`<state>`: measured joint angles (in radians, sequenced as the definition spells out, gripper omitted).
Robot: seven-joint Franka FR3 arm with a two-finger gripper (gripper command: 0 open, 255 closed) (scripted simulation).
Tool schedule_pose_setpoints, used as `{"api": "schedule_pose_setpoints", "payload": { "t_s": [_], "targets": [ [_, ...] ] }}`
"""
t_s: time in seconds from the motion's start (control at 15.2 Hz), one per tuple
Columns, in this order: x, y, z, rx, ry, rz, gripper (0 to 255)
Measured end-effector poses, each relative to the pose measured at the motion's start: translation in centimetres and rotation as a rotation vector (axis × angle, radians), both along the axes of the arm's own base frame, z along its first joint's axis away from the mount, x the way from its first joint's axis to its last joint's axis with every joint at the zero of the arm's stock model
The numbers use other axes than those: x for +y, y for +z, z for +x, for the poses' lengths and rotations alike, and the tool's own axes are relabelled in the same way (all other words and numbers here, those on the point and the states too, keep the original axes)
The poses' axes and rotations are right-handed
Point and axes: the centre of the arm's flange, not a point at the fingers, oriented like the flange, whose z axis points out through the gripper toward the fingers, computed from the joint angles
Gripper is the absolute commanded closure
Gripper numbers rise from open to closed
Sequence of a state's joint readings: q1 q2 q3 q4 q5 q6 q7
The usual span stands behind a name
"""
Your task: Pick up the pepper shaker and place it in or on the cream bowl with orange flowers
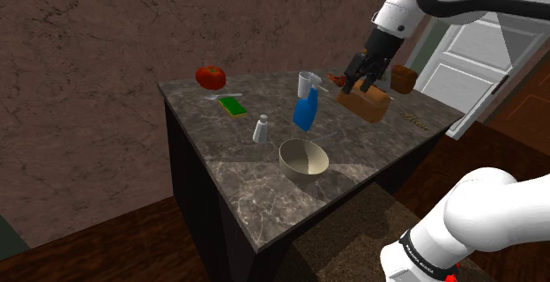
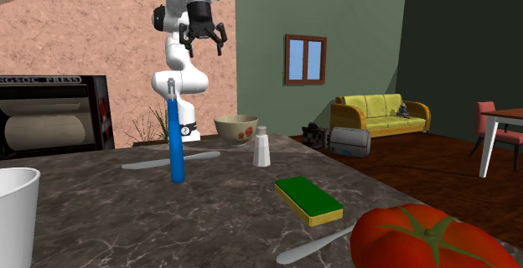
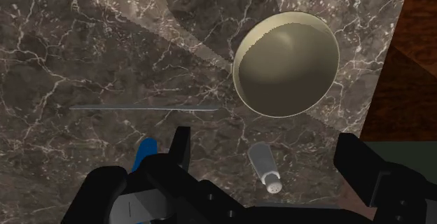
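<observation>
The black fingers (image 1: 362,80) are spread apart, released, grasping nothing, high above the dark marbled stone bench (image 3: 84,54). Beside one finger pokes the top of a tall blue plastic spray bottle (image 3: 145,152). Between the fingers, far below and untouched, stands the small white pepper shaker (image 3: 266,168), apparently upright. Beyond the fingertips, near the shaker, sits the round cream bowl (image 3: 286,63).

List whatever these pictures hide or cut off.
Second exterior view: the tomato is cut by the bottom edge, the white cup by the left edge.
Wrist view: the blue bottle is mostly hidden behind the open pincer.
Shoulder view: the brown block is partly covered by the pincer.
</observation>
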<state>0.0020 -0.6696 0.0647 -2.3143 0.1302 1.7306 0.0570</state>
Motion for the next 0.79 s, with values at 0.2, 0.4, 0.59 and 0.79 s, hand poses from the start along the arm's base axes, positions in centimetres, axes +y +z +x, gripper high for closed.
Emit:
{"api": "schedule_pose_setpoints", "payload": {
  "t_s": [0.2,0.4,0.59,0.79],
  "targets": [
    [1.2,-2.4,2.7,0.003,-0.01,-0.001,0],
    [2.7,-4.5,5.8,0.005,-0.019,-0.001,0],
    [3.9,-7.2,8.8,0.008,-0.029,-0.001,0],
    [5.1,-9.3,11.6,0.011,-0.038,-0.001,0]
  ]
}}
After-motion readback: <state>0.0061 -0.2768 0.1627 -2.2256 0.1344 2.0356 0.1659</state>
